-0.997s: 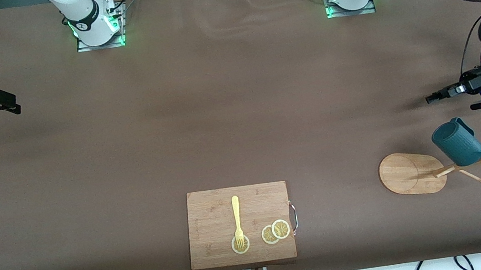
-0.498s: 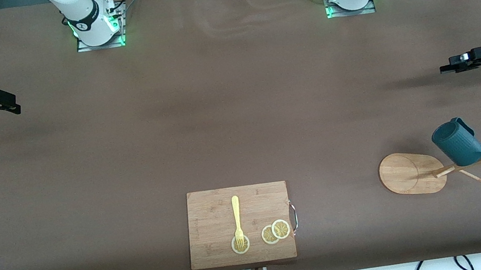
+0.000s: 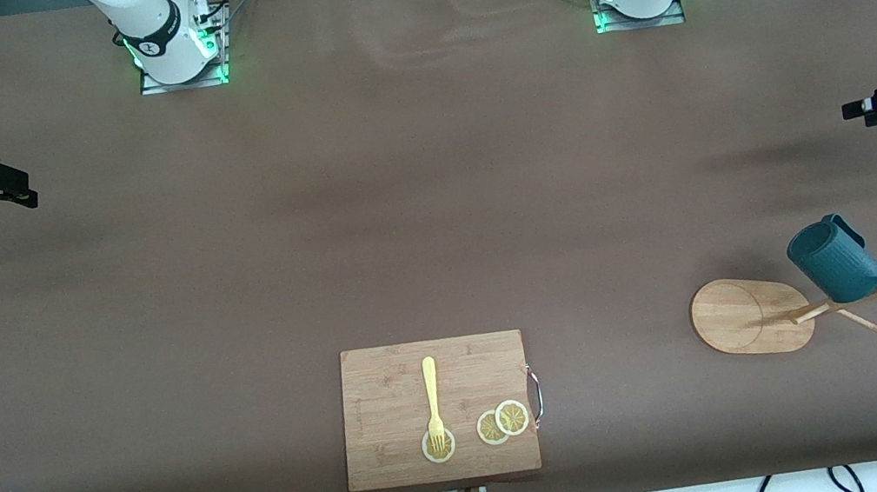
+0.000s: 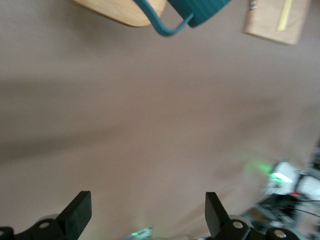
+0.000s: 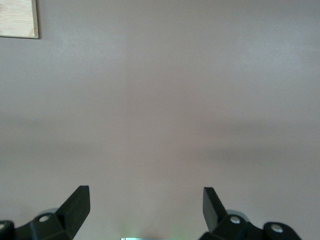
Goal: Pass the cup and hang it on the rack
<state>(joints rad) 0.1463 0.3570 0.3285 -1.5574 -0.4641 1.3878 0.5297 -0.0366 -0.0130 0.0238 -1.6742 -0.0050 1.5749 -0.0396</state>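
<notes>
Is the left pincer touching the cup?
Apart. The front view shows the left pincer, open, over bare table, with the cup hanging on the rack.

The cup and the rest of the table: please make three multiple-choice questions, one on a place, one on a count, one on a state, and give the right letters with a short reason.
1. Where is the cup?
A. On the cutting board
B. On a peg of the rack
C. In the left gripper

2. How many lemon slices are on the cutting board?
A. One
B. Three
C. Five

3. What is the state of the left gripper?
A. Open and empty
B. Shut on the cup
C. Shut on the fork

Answers:
1. B: the front view shows the cup hanging on the rack, toward the left arm's end of the table.
2. B: one slice lies under the fork tines and two overlap near the board's handle.
3. A: the left wrist view shows its fingers spread with only bare table between them. The right gripper waits open at the other end.
</notes>
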